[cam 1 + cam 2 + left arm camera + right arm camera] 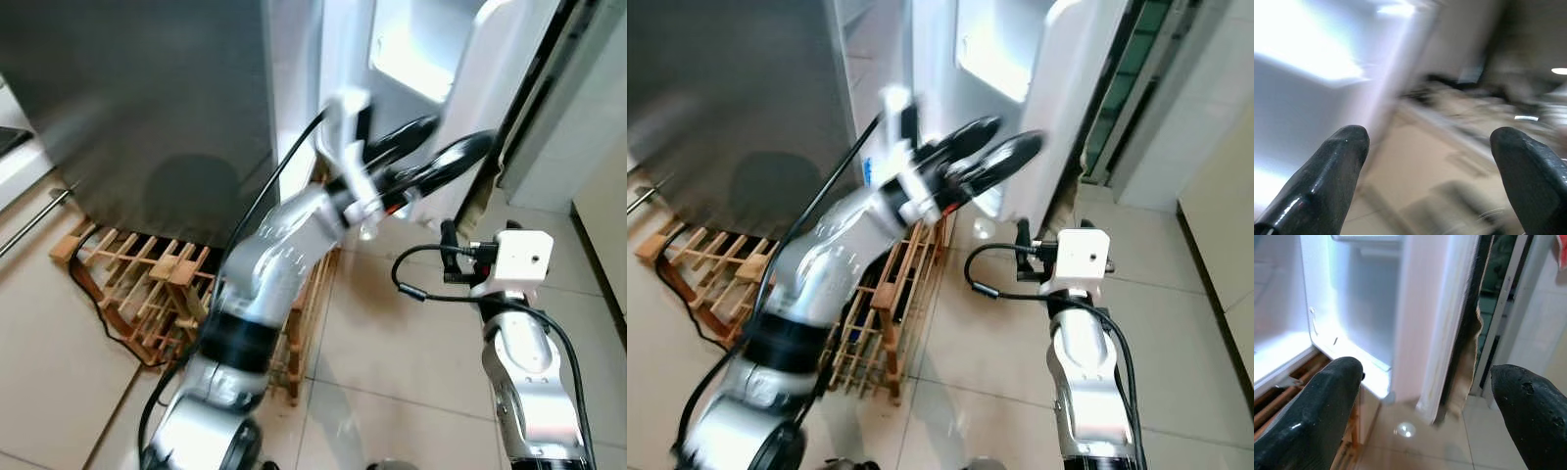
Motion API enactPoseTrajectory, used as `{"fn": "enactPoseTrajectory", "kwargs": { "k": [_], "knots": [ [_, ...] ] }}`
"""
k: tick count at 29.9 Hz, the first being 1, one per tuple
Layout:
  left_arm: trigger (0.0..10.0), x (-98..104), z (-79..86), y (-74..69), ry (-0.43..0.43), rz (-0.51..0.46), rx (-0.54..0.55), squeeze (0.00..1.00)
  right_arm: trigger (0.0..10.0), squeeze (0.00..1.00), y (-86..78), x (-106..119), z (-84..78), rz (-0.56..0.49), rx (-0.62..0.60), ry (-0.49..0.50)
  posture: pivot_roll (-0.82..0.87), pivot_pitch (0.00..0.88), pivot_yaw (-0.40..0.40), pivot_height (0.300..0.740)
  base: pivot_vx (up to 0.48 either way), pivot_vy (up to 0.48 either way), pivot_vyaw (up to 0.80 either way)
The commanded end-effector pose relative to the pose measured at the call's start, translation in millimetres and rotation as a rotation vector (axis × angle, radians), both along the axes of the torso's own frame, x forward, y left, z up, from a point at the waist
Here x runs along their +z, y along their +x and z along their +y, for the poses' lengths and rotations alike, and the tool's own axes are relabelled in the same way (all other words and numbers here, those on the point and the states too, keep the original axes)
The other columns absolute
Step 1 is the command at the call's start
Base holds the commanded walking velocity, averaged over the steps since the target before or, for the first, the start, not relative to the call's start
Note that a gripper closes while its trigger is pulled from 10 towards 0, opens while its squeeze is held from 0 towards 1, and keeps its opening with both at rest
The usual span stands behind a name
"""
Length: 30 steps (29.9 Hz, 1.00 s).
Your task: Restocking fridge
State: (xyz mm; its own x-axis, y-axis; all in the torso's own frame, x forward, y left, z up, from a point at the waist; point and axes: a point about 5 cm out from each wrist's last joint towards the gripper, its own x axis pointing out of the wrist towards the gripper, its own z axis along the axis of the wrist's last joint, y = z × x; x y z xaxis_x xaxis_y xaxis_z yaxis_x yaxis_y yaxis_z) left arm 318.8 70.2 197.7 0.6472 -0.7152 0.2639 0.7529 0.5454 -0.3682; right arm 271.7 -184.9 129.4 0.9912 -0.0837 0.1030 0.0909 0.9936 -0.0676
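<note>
Both pairs of jaws stand apart and empty — the left gripper (446, 147) reaches toward the open fridge door (490, 88), the right gripper (1425, 396) hangs lower, facing the fridge (1352, 308). The door is open, but no groceries are visible — stocking itself looks unstarted.

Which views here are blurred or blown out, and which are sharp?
Left wrist view: heavy motion blur, its open end effector sharp against a smeared floor. Eye views: left arm smeared; fridge door interior overexposed. Right wrist view: fairly sharp, light glare spot on the floor tiles.
</note>
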Motion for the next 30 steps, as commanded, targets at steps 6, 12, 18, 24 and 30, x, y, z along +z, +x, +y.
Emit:
{"fn": "enactPoseTrajectory", "kwargs": {
  "k": [6, 12, 18, 24, 30],
  "knots": [
    [10.0, -4, 91.7, -7.5, 0.077, -0.003, 0.383, 0.00, 10.0, 0.00, 14.5, -7, 1.7, 0.057, 0.003, 0.051, -0.05, 0.023, 0.000, 0.740, 0.000, 0.000, 0.00],
    [10.0, -29, 148.6, -28.0, 0.143, 0.112, 0.690, 0.00, 10.0, 0.00, 29.7, 1, 16.5, 0.047, 0.091, 0.080, -0.02, 0.011, -0.011, 0.740, 0.000, 0.000, 0.12],
    [10.0, -46, 149.2, -33.5, 0.312, 0.146, 0.817, 0.00, 10.0, 0.00, 36.6, 1, 22.4, 0.052, 0.117, 0.105, -0.01, 0.004, -0.017, 0.740, 0.000, 0.000, 0.69],
    [10.0, -48, 133.8, -27.2, 0.350, 0.110, 0.848, 0.00, 10.0, 0.00, 40.9, 5, 34.3, 0.041, 0.175, 0.135, -0.02, 0.000, -0.026, 0.740, 0.000, 0.000, 0.67],
    [10.0, -53, 122.6, -16.9, 0.318, 0.158, 0.876, 0.00, 10.0, 0.00, 41.7, -3, 45.2, 0.044, 0.187, 0.177, -0.04, 0.000, 0.049, 0.740, 0.000, 0.000, 0.66]
  ]
}}
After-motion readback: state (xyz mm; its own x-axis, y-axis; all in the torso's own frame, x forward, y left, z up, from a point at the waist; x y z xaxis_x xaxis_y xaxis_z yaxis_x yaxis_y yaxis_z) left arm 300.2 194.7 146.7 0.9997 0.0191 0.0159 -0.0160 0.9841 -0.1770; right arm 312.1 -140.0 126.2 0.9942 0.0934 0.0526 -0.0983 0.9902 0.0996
